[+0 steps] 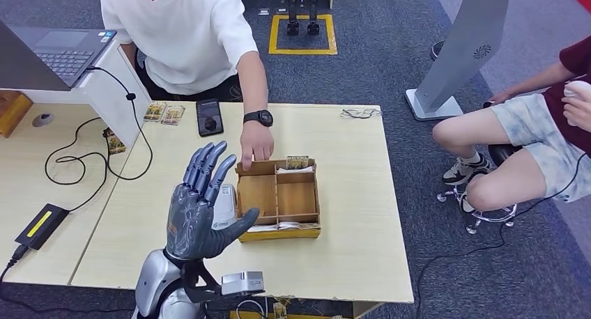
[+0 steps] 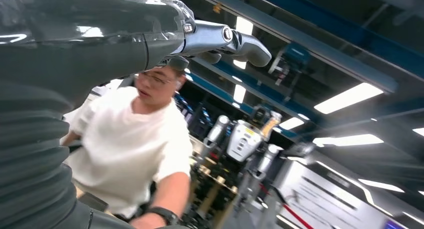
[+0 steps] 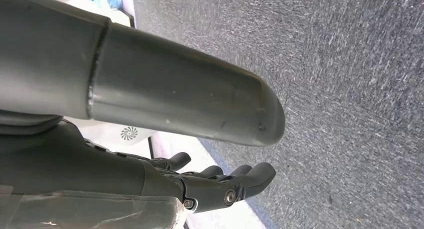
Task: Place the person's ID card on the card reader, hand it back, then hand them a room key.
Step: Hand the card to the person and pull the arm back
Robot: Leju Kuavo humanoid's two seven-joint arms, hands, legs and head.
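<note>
i see the table, then the wooden tray with the person's hand at its rim. my left hand is raised, fingers spread, empty; card reader behind it. right hand hangs, fingers loosely apart. id card: can't tell.

The left hand, raised over the desk, covers the left part of the white card reader, so whether a card lies on it cannot be told. The cards in the wooden organiser box are too small to read, and the person's hand hides its far-left corner. The seated person is cut off by the right edge, and the person in white is blurred in the left wrist view.
</note>
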